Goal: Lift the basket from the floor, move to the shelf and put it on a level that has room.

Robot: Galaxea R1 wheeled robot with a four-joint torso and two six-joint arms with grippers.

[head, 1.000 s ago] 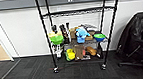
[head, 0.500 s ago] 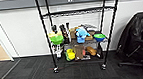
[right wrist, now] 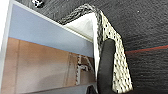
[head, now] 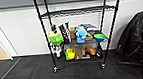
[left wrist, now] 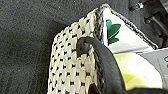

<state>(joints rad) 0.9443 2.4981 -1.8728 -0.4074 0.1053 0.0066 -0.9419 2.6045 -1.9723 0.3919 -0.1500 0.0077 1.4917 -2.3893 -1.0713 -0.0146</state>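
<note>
Frankly, my own jaws are hard to make out in either wrist view, but they are clamped on the basket's dark handles. My left wrist view shows the basket very close: beige woven side, dark rim, one dark loop handle arching over the edge, and a pale lining with a green leaf print. Something yellow and something grey lie inside, cut off by the picture's edge. My right wrist view shows the basket's other woven side with another dark handle and a flat printed card or box standing in it, its print too blurred to read. Dark carpet floor lies behind the basket, crossed by a thin red line; whether the basket rests on it or hangs above it I cannot tell.

Ahead, the shelf stands against the white wall, its top cut off. The top tier in view is bare mesh; the tiers below are crowded with colourful items. A black office chair sits to its right.
</note>
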